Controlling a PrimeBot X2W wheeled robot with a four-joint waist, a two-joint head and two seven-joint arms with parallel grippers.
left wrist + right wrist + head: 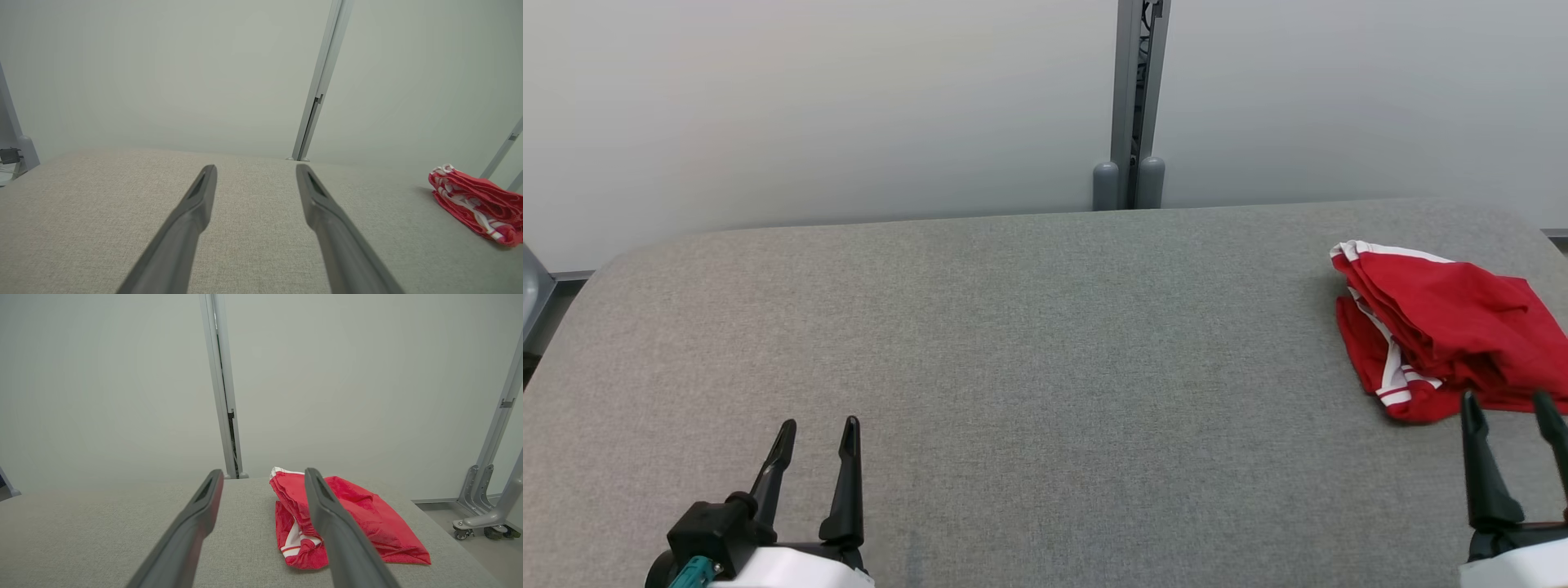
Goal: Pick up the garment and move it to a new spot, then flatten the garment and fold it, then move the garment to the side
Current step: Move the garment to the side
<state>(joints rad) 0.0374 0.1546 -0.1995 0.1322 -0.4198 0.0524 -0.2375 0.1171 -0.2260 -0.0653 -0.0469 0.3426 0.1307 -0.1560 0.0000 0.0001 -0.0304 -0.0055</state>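
The garment (1445, 327) is red with white trim and lies folded in a loose bundle at the right end of the grey table (1045, 367). It also shows in the left wrist view as the garment (476, 204) at far right, and in the right wrist view as the garment (359, 522) just ahead. My right gripper (1509, 402) stands open just short of the garment's near edge, holding nothing. My left gripper (818, 428) stands open at the table's near left, far from the cloth, with nothing between its fingers (200, 196).
A pale wall with a grey upright post (1134, 106) runs behind the table. A metal frame on castors (486, 506) stands on the floor off the table's right end. The rounded table corner (1535, 224) lies close behind the garment.
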